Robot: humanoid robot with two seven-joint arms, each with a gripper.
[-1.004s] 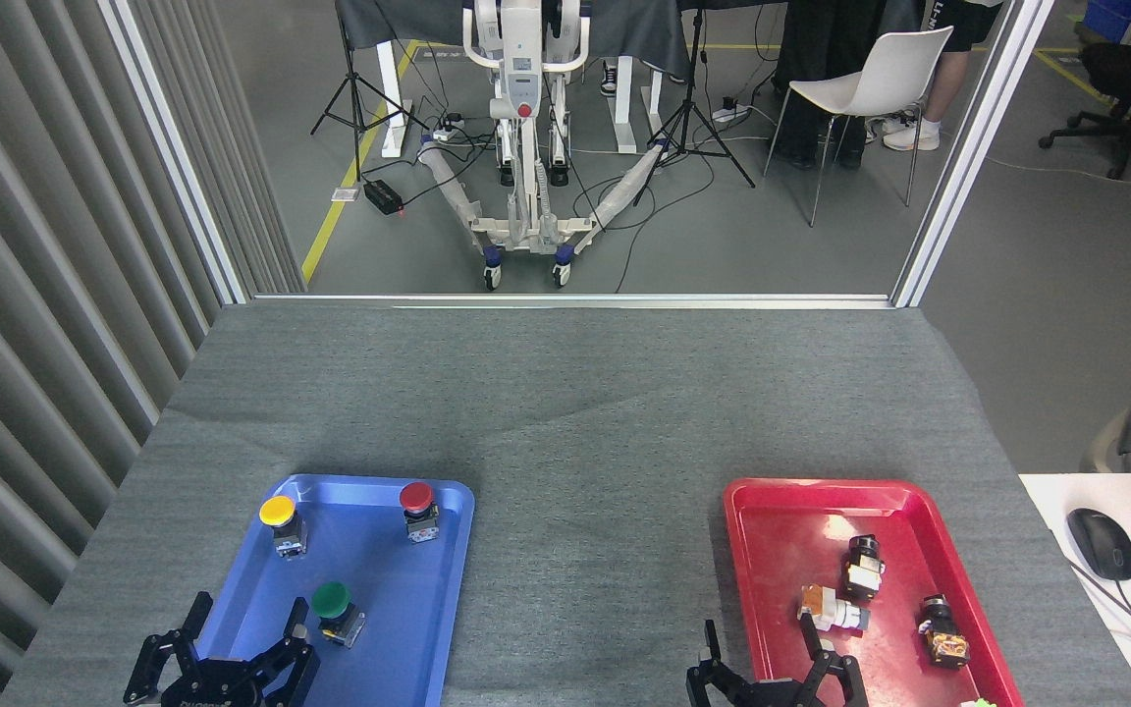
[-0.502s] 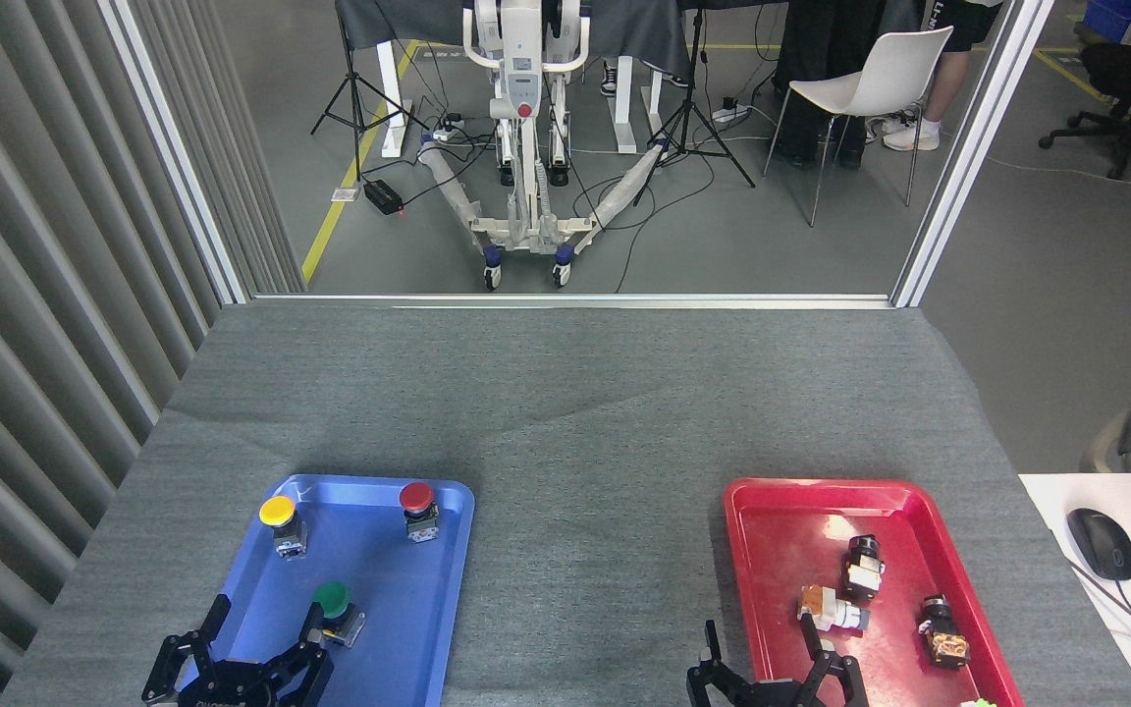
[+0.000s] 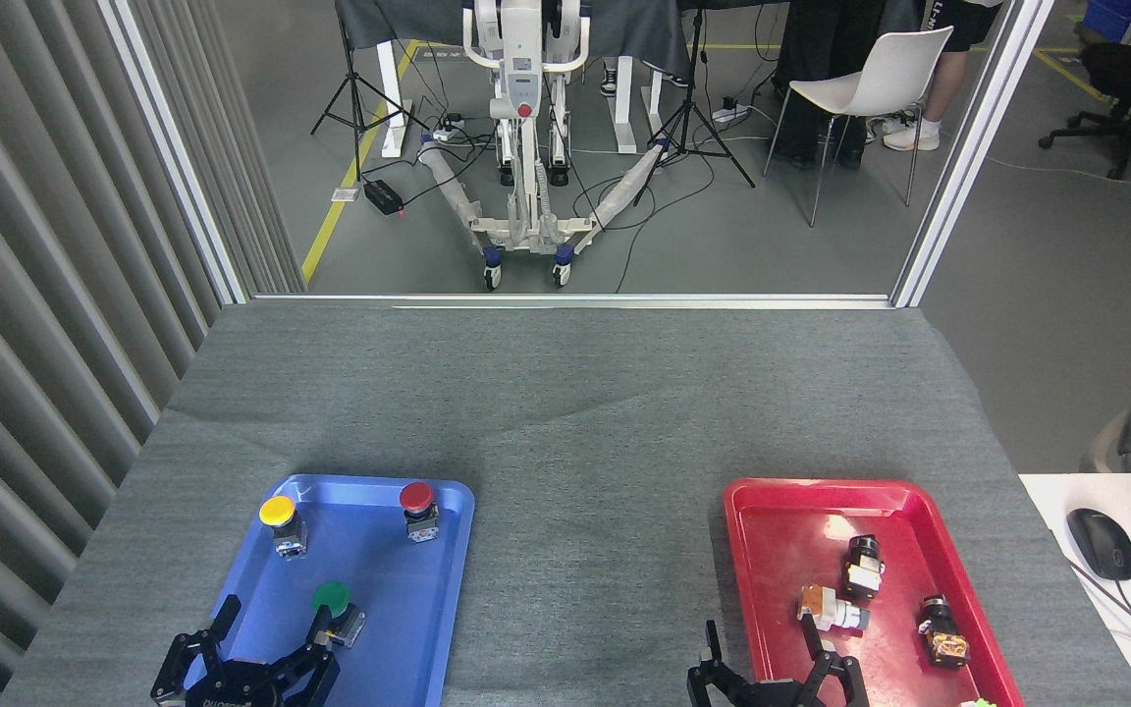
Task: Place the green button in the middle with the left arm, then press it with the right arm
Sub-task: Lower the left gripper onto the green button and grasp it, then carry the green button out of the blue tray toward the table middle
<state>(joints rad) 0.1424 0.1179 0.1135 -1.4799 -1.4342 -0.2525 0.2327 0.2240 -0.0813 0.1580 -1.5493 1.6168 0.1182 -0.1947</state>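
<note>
Green button (image 3: pixel 333 601) in blue tray (image 3: pixel 408 628), near right finger of spread, empty left claw (image 3: pixel 271 628)

A robotics lab is shown. A wheeled robot stand (image 3: pixel 524 137), tripods (image 3: pixel 691 108) and floor cables (image 3: pixel 448 133) are seen behind the cloth-covered table (image 3: pixel 565 412).

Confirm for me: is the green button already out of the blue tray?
No, the green button stands inside the blue tray, with the open left gripper just beside it.
</note>
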